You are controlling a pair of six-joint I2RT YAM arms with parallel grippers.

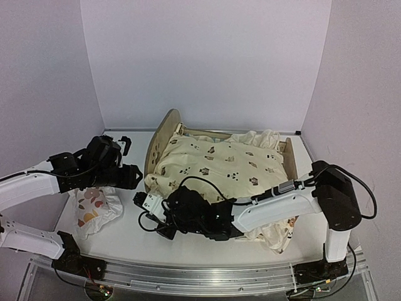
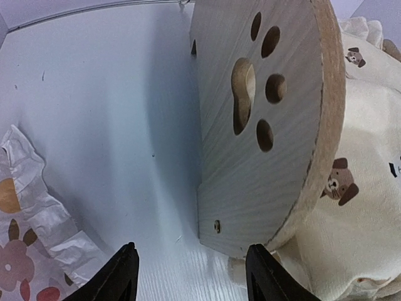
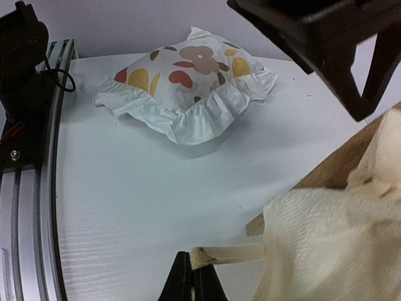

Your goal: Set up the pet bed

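Observation:
The pet bed stands mid-table, its arched headboard with the paw-print cutout facing left. A cream animal-print cushion lies over it, hiding the base. My left gripper is open just left of the headboard's lower corner, with nothing between its fingers. My right gripper is shut on one cream tie of the cushion, low over the table by the bed's near left corner. A strip of the wooden frame shows beside the cloth.
A small white ruffled pillow with orange and brown prints lies on the table left of the bed, below the left arm. An aluminium rail runs along the near edge. White walls close in the back and sides.

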